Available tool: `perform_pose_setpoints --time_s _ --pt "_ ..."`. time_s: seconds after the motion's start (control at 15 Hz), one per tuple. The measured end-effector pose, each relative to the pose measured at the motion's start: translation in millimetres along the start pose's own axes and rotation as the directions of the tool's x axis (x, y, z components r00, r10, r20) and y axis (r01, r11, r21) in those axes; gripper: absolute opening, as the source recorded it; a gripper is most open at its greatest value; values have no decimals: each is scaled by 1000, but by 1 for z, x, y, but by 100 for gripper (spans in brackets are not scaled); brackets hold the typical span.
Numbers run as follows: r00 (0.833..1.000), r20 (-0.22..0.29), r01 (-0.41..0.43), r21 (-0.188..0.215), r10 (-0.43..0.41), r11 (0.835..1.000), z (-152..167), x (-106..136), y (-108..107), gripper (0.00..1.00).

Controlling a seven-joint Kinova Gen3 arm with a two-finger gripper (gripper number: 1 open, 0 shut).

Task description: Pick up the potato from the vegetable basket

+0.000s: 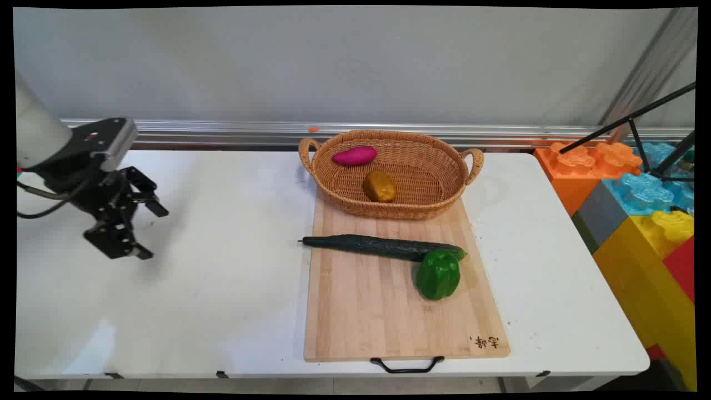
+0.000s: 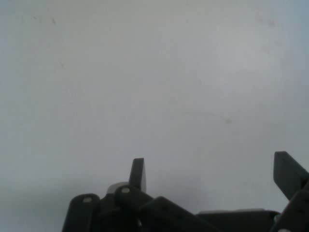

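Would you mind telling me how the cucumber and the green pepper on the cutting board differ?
The cucumber is long, thin and dark green, lying crosswise; the green pepper is short, blocky and brighter green. The cucumber's left tip overhangs the cutting board; the pepper sits wholly on it. Both are green and touch near the cucumber's right end.

Basket (image 1: 422, 208) behind cucumber (image 1: 366, 246) and pepper (image 1: 437, 274) (all on board (image 1: 366, 316)).

- My arm (image 1: 39, 133) reaches in from the left edge, its wrist angled down and to the right.
- The hand (image 1: 149, 230) hangs low at the left, holding nothing.
- I see its two fingers (image 2: 138, 174) spread wide apart, with bare white showing between them.
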Motion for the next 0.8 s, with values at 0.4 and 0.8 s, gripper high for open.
perform_pose_setpoints --time_s 0.4,0.8 --pt "991 -97 94 49 -89 994 19 45 -18 100" --pt "984 -160 98 130 -76 987 29 143 -54 100"
